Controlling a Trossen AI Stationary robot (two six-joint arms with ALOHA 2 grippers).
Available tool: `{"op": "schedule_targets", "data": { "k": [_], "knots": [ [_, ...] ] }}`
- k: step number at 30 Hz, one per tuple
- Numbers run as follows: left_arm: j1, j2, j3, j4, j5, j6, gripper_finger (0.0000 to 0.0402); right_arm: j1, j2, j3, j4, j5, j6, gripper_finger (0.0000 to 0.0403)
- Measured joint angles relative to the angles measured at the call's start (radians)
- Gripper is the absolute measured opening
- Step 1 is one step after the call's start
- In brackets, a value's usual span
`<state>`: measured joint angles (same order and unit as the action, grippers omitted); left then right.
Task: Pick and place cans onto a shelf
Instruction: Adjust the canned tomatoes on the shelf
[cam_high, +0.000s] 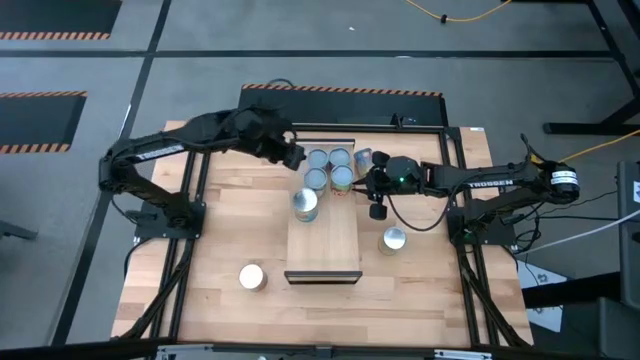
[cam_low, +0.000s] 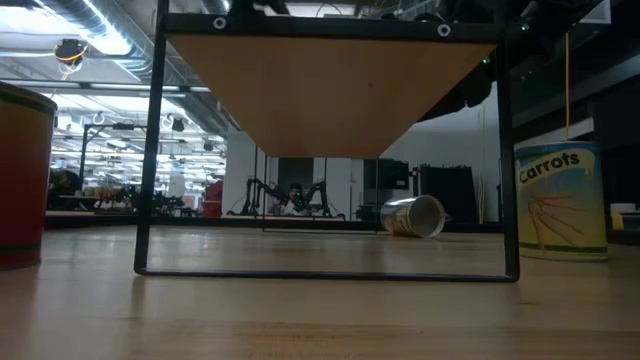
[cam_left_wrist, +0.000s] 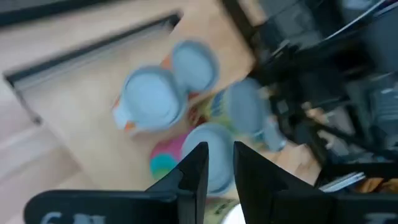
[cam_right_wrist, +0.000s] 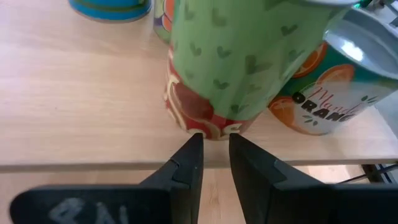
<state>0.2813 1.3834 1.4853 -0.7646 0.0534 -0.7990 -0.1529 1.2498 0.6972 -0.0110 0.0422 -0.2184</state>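
Observation:
The shelf (cam_high: 325, 240) is a pale board on a dark frame. Four cans stand close together at its far end (cam_high: 329, 167), and one more (cam_high: 305, 203) stands nearer. Two cans stand on the table (cam_high: 393, 240) (cam_high: 251, 277). In the low view a can (cam_low: 413, 215) lies on its side. My left gripper (cam_high: 297, 155) is part open and empty, just left of the group and above it (cam_left_wrist: 217, 165). My right gripper (cam_high: 362, 183) is part open at the shelf's right edge, its tips (cam_right_wrist: 214, 146) at the foot of a green can (cam_right_wrist: 242, 56). My right gripper points slantwise down from the table's right at the bottom rim (cam_right_wrist: 208, 129) of the green can, which stands on the shelf. I cannot tell whether the part-open fingertips touch it.
An orange-labelled can (cam_right_wrist: 323, 93) stands right beside the green one. In the low view a carrots can (cam_low: 560, 200) stands at the right and a red can (cam_low: 20, 180) at the left. The shelf's near half (cam_high: 335, 250) is bare board.

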Motion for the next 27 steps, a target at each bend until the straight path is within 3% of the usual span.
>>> {"op": "schedule_targets", "data": {
  "k": [7, 13, 27],
  "knots": [
    [-0.036, -0.109, 0.001, -0.043, 0.033, 0.076, 0.0067, 0.000, -0.050, 0.002, -0.015, 0.000, 0.000, 0.0083],
    [-0.136, -0.161, 0.001, -0.164, 0.035, 0.075, 0.0067, -0.002, -0.062, 0.001, -0.018, 0.026, -0.002, 0.0083],
    [-0.444, -0.048, 0.000, -0.232, -0.048, 0.070, 0.0066, -0.011, -0.062, 0.001, -0.013, 0.054, -0.002, 0.0083]
  ]
}}
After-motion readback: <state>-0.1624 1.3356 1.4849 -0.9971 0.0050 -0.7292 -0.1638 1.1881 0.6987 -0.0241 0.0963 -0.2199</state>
